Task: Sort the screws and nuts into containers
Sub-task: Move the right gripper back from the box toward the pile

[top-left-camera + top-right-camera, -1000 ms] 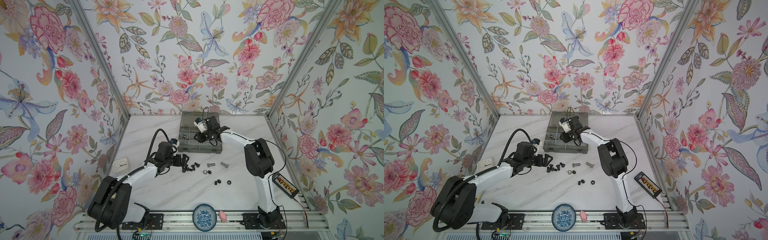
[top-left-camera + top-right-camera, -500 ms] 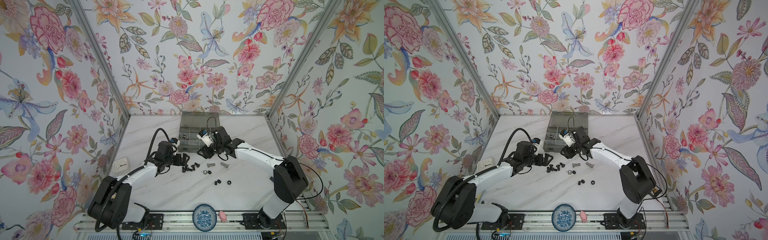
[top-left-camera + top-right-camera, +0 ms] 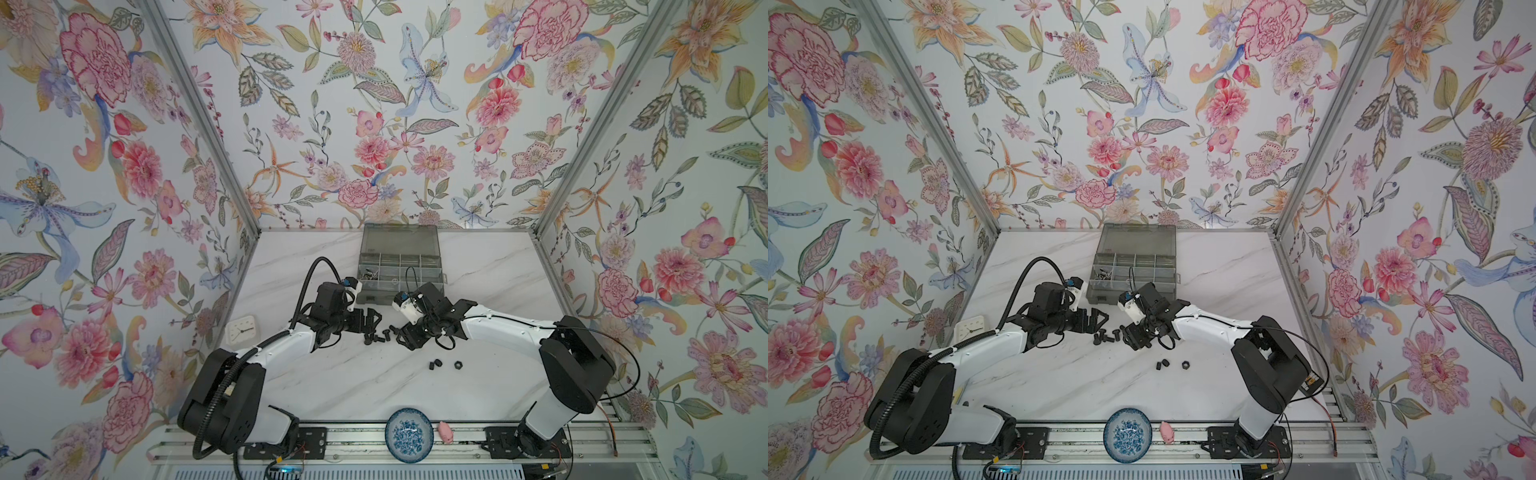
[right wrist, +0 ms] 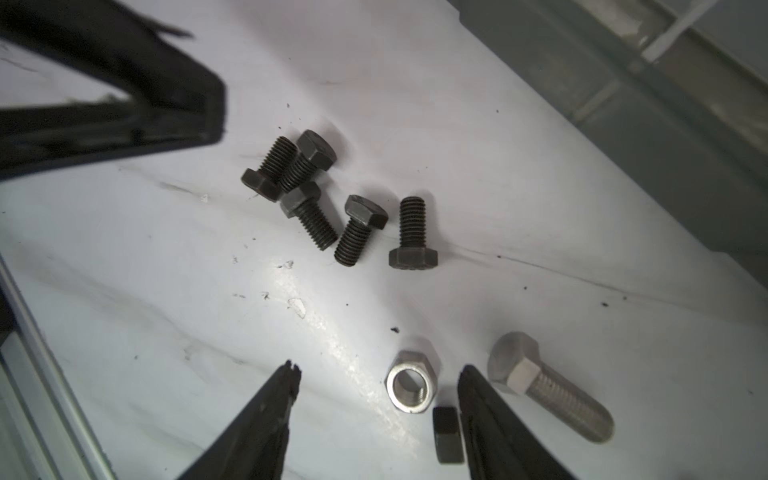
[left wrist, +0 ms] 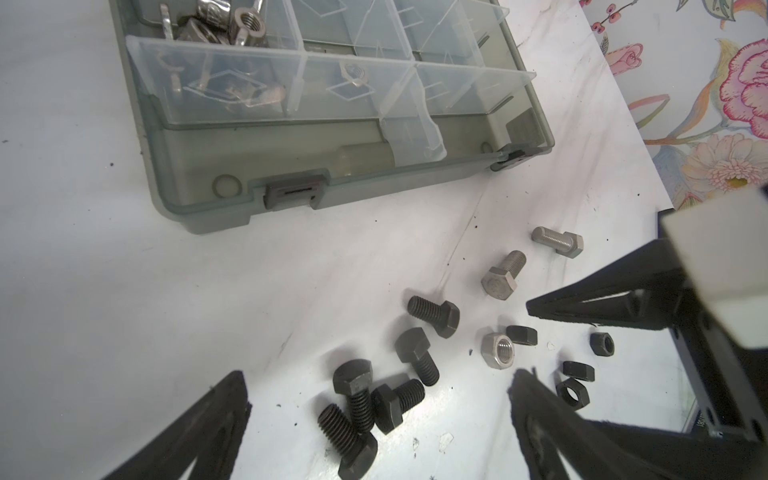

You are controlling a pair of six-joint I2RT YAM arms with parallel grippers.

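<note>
Observing the right gripper (image 4: 378, 372) low over the marble table (image 4: 166, 291), with jaws moderately apart and gripping nothing. Bracketing the silver nut (image 4: 411, 386) between the tips, with a black hex nut (image 4: 448, 434) just beside one tip and a silver screw (image 4: 548, 395) just outside it. Judging the spread as too wide to admit the silver nut alone. Flagging a risk of catching the black nut in the same closing.

Noting the left gripper (image 5: 379, 376) spread wide and empty, hanging over the five black screws (image 5: 355, 382) clustered near the organizer box (image 5: 374, 183), apparently staged for a screw pick.

Finding wing nuts (image 5: 216, 20) lying in a corner compartment and a hex nut (image 5: 353, 72) in a neighbouring one. Finding further black nuts (image 3: 435, 365) well apart on the open table. Judging the sorting as only partly done, with every screw in view waiting outside the box.
</note>
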